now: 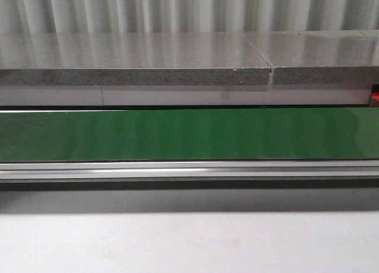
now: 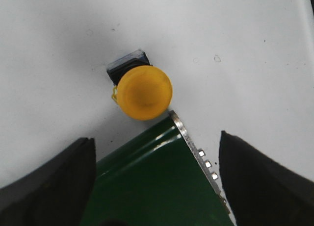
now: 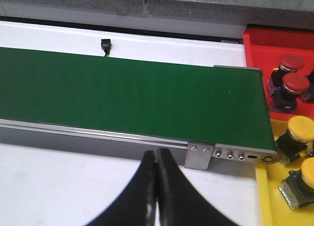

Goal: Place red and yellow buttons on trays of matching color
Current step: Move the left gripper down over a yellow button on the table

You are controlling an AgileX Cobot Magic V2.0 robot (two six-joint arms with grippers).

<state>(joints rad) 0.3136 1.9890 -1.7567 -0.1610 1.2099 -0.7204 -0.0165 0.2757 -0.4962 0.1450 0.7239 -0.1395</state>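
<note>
Left tool (image 2: 156,187) is spread wide, fingers well apart and holding nothing, above the end corner of the green conveyor belt (image 2: 152,177). A yellow button (image 2: 144,92) lies on the white table (image 2: 59,39) just off that corner, tipped on its side, cap towards the camera and black base behind it, apparently touching or nearly touching the belt's metal edge (image 2: 194,142). Right tool (image 3: 156,196) is pressed together, empty, near the front rail of the belt. Right wrist view shows the red tray (image 3: 274,42) with two red buttons (image 3: 290,74) and the yellow tray (image 3: 262,196) with two yellow buttons (image 3: 300,130) past the belt's far end. Front view shows only a bare belt and a corner of the red tray; no buttons visible there. Risks: the button is off-centre to the tool gap, so closing as is probably catches belt frame, not the button. The round cap on a tipped body could roll or squirt out if pinched across the dome. Coming down so close to the belt corner risks a finger hitting the metal edge. The carry to the yellow tray is at the opposite end, so it may need a handover or belt transport, and a weak grip could drop it.
</note>
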